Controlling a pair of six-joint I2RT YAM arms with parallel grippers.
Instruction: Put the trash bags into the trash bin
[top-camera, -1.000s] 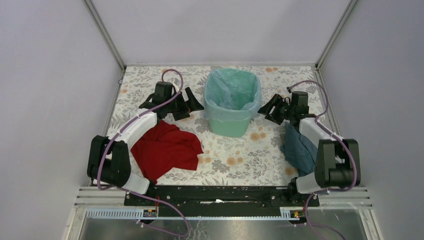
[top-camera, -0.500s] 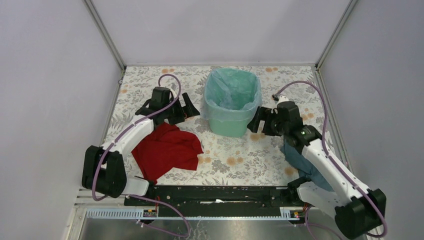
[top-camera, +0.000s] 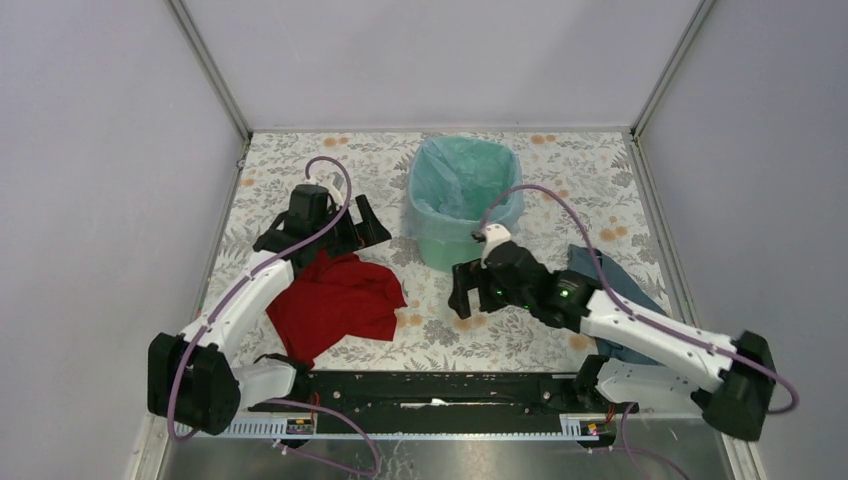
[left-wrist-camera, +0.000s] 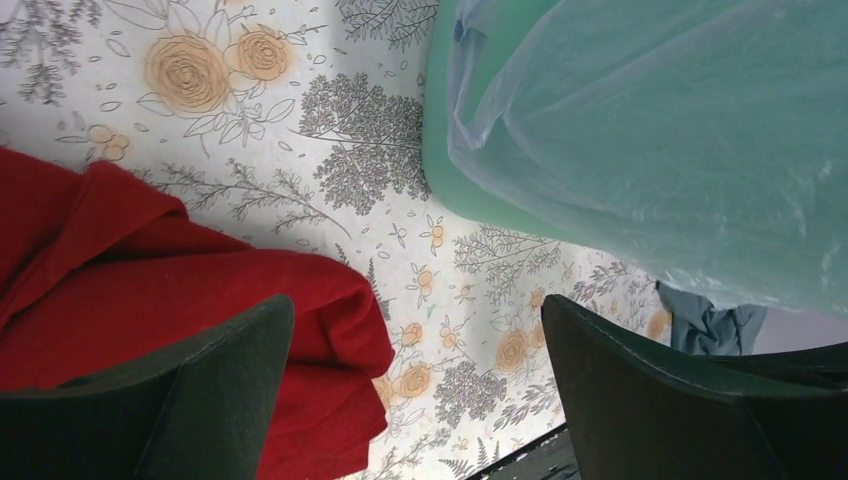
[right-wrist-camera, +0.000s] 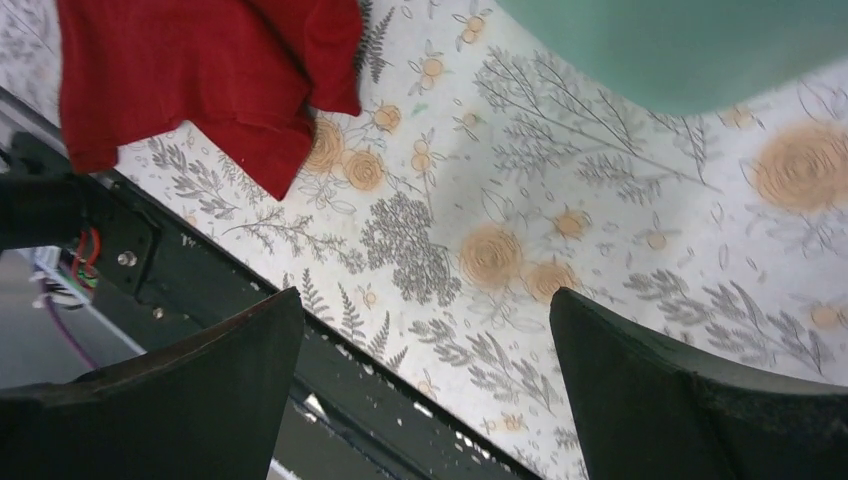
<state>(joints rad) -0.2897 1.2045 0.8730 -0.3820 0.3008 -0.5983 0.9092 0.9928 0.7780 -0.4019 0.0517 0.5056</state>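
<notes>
While stretched leftward, right tool (top-camera: 462, 298) (seemingly hovering) gapes.

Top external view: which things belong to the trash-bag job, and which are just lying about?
Job in hand: trash bin; translucent trash bag lining it, draped over the rim.
Lying about: red cloth on the table left of the bin; blue-grey cloth to its right.

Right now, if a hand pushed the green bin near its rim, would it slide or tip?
It may well tip: the bin is tall and narrows toward its base. It is probably light, since only a thin liner shows inside, so a low push should slide it.
</notes>
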